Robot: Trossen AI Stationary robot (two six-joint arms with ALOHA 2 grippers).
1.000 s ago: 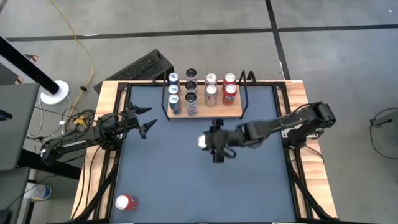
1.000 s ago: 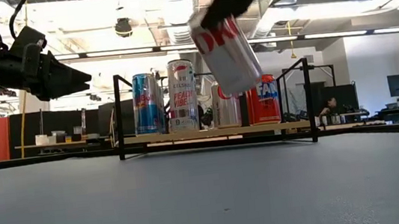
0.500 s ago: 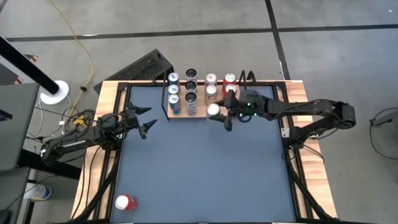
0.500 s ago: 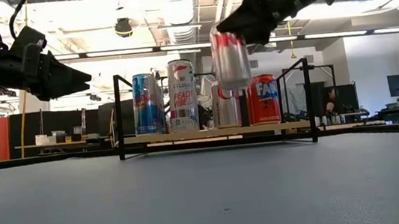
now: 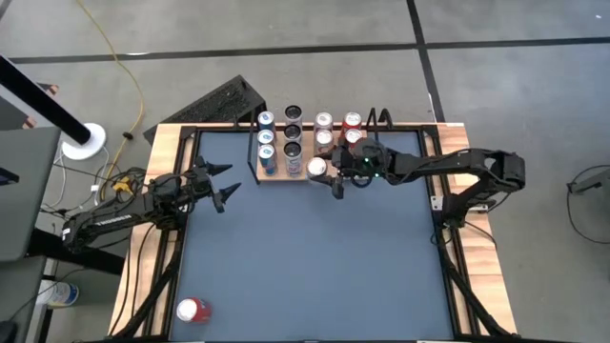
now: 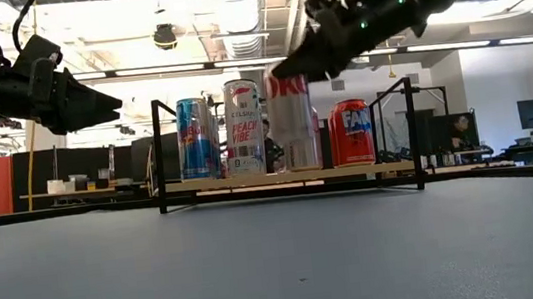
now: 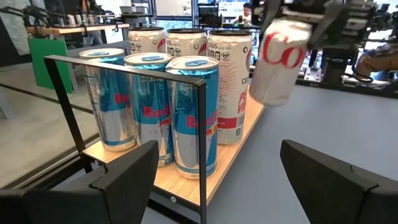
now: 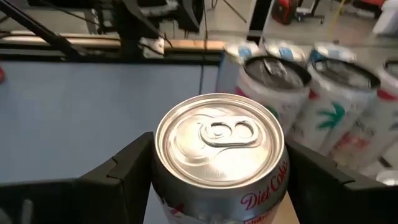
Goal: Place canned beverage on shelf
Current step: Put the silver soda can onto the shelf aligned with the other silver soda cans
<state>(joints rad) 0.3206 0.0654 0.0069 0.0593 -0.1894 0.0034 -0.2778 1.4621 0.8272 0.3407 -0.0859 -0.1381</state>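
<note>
My right gripper (image 5: 331, 172) is shut on a silver Diet Coke can (image 5: 317, 168), at the near edge of the shelf (image 6: 290, 175), a light-wood board in a black rail frame. In the low view the can (image 6: 292, 126) stands level with the cans on the board. Whether its bottom touches the board, I cannot tell. On the shelf stand blue Red Bull cans (image 7: 193, 118), white cans (image 6: 244, 127) and red cans (image 6: 351, 132). My left gripper (image 5: 221, 186) waits open, level, left of the shelf. My right gripper pinches the can's side wall (image 8: 163, 193) between its two fingers, one on each side, near the top end. The fingers (image 6: 334, 31) come from the table's right, slanting a little downward. The can sits nearly upright, lid up, its top leaning slightly.
A red can (image 5: 193, 310) stands on the tabletop near its near-left corner. The shelf's black rails (image 5: 375, 152) rise at both ends of the board. Free board shows to the right of the held can (image 5: 357, 174). Wooden edges border the table (image 5: 218, 180).
My right gripper has carried the can from over the table's middle toward the far edge, to the shelf's front, then slightly left and down. The can has turned from tilted to nearly upright and sunk to the level of the shelved cans.
</note>
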